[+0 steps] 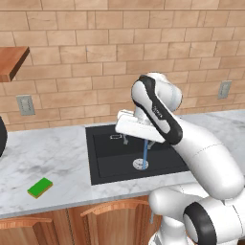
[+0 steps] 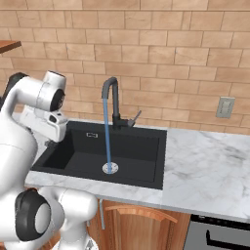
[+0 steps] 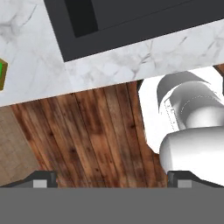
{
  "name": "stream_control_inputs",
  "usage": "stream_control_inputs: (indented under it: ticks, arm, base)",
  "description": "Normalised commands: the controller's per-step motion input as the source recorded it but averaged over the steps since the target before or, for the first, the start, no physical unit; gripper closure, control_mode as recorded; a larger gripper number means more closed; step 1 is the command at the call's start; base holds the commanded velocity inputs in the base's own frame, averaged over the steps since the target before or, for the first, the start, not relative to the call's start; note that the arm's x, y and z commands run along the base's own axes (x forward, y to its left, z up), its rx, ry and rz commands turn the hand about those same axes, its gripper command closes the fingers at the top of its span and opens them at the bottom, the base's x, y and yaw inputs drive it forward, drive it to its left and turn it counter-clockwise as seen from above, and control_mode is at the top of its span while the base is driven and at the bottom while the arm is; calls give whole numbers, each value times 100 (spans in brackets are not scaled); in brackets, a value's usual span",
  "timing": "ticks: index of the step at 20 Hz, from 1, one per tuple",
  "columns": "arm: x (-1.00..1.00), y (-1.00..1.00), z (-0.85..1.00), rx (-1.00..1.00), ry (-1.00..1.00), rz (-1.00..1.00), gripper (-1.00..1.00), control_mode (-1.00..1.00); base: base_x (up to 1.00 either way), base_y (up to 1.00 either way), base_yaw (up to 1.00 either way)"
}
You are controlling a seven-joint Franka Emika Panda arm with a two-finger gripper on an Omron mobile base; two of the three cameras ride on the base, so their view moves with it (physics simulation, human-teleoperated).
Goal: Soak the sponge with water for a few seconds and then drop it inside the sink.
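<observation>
Left base view: arm bent over sink [image 1: 103, 165] at frame center, water [image 1: 145, 157] running to drain; sponge [image 1: 40, 187] lower left on counter [image 1: 52, 158].
Right base view: gripper [image 2: 49, 143] at left edge above sink rim.
Hand view: fingertips [image 3: 40, 179] spread wide, empty; sponge sliver at left edge.

This is a home kitchen, rendered rather than real. A tan brick wall [image 2: 185, 44] runs behind a white marble counter [image 2: 210, 166], and a matte black sink [image 2: 141, 146] is set into the stone with a tall black gooseneck tap [image 2: 113, 97] running a thin stream of water [image 2: 106, 136] onto the silver drain [image 2: 110, 168]. Below sit wooden cabinet doors [image 1: 110, 222] with straight handles; a wall socket [image 2: 225, 107] is fixed to the brick, and the corner of a wooden shelf [image 1: 12, 60] juts out up left. A green sponge [image 1: 40, 187] lies on the counter, and the floor is dark wood planks [image 3: 87, 131].
</observation>
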Motion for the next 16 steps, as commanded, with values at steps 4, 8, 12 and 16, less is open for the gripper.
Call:
stream_control_inputs:
  ticks: [4,8,12,16]
  arm:
    - [0,29,-7,-3,-1,5,-100,-100]
    - [0,20,-6,-8,-8,1,-100,-100]
    - [0,19,-3,-5,-3,0,-100,-100]
    - [0,18,0,-4,0,0,-100,-100]
  base:
    - [0,0,0]
    - [0,0,0]
    - [0,0,0]
    - [0,0,0]
